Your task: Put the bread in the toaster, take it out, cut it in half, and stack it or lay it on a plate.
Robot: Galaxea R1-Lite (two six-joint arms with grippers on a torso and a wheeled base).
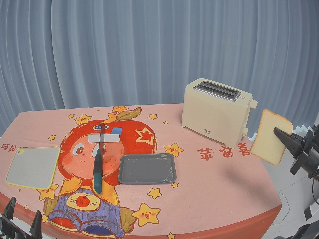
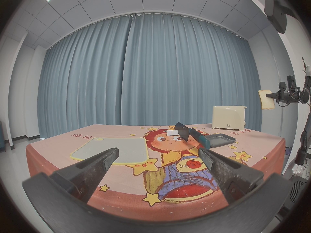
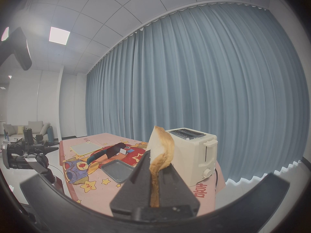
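The right pincer (image 1: 276,130) is clamped on the pale square bread slice (image 1: 267,142), in the air past the pink-clothed bench (image 1: 216,183), just right of the cream plastic toaster (image 1: 214,115). The left pincer (image 2: 158,156) stands apart at the near left.

Right end effector (image 1: 275,130) aloft, tight on bread (image 1: 268,140); left end effector (image 2: 158,151) low, splayed.

Head view: mounted high at the near side, facing forward and down over the whole pink cartoon-printed cloth surface (image 1: 216,190), at middle distance. Left wrist view: low beyond the near left corner, roughly level with the top, facing across toward the cream two-slot plastic toaster (image 2: 228,117). Right wrist view: off the right end, close beside the toaster, facing back leftward. All three share the toaster and the dark grey rectangular tray (image 1: 147,168).
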